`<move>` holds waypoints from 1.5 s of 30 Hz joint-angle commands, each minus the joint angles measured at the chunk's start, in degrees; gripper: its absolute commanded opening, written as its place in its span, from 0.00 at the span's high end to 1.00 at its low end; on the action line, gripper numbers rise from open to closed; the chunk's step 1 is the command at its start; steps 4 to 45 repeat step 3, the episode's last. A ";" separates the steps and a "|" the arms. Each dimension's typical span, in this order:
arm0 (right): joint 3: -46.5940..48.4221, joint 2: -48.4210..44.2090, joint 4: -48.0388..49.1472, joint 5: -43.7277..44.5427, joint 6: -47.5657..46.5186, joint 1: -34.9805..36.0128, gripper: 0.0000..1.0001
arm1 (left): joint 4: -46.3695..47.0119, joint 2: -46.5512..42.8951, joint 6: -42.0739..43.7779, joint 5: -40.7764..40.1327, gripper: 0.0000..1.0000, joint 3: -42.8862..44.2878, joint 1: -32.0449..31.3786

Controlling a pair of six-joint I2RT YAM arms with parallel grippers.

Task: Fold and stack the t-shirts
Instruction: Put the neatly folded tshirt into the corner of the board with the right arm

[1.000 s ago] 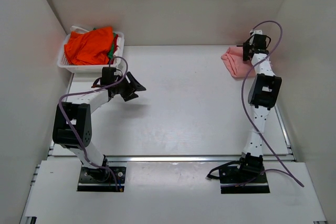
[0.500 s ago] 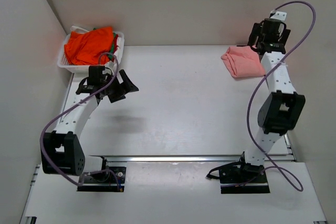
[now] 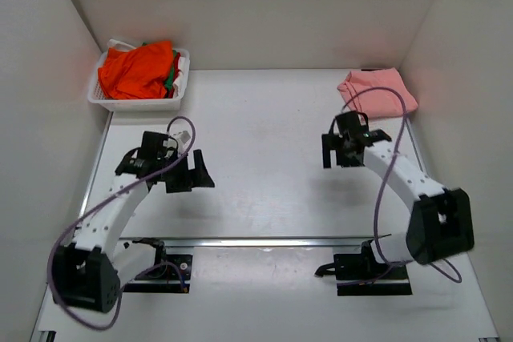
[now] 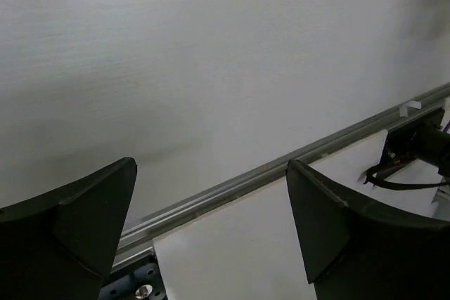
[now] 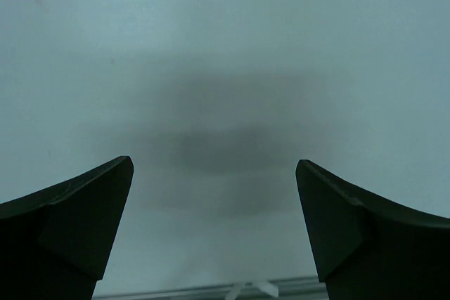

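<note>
A salmon-pink t-shirt (image 3: 378, 89) lies folded on the table at the far right. A bright orange t-shirt (image 3: 136, 70) with a bit of green cloth lies heaped in the white basket (image 3: 138, 102) at the far left. My left gripper (image 3: 191, 175) is open and empty over the near-left table; its wrist view (image 4: 211, 194) shows bare table and the front rail. My right gripper (image 3: 337, 154) is open and empty over the table, nearer than the pink shirt; its wrist view (image 5: 214, 191) shows bare table and a strip of the front rail.
White walls close in the table at the left, back and right. A metal rail (image 3: 272, 241) runs along the table's near edge, with both arm bases in front of it. Purple cables loop off both arms.
My right arm has pulled back from the pink shirt toward the table's middle, leaving the shirt lying uncovered. My left arm has drawn back from the basket toward the near edge.
</note>
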 commanded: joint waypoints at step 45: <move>-5.56 -16.40 -0.76 -2.53 2.67 -0.76 0.01 | 2.40 -7.28 -1.83 -1.78 0.01 -1.42 -5.82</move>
